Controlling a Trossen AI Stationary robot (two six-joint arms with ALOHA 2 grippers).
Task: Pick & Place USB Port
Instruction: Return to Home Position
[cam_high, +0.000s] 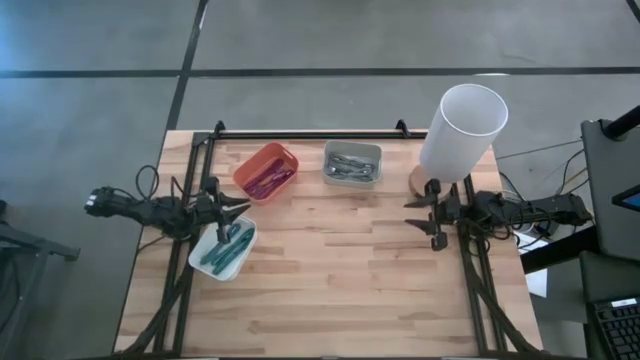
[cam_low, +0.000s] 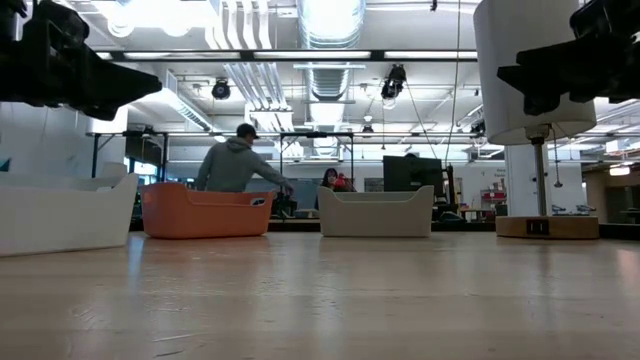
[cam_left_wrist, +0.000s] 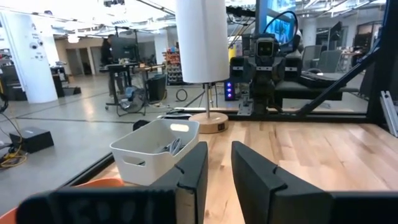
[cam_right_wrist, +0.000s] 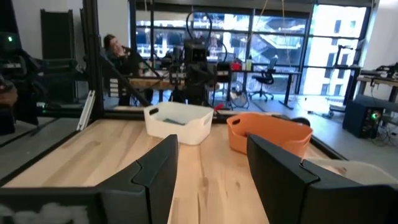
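Desk (cam_high: 350, 290): pale wood planks.
White bin (cam_high: 198, 266): rounded; teal cutlery (cam_high: 222, 252) visible only from above.
Left end effector (cam_high: 243, 207): released, empty.
Right end effector (cam_high: 414, 214): released, empty.

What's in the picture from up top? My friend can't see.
Seen from above, a wooden table holds a white bin of teal cutlery, an orange bin, a grey bin and a white lamp. Left arm and right arm reach in from the sides, jaws open.
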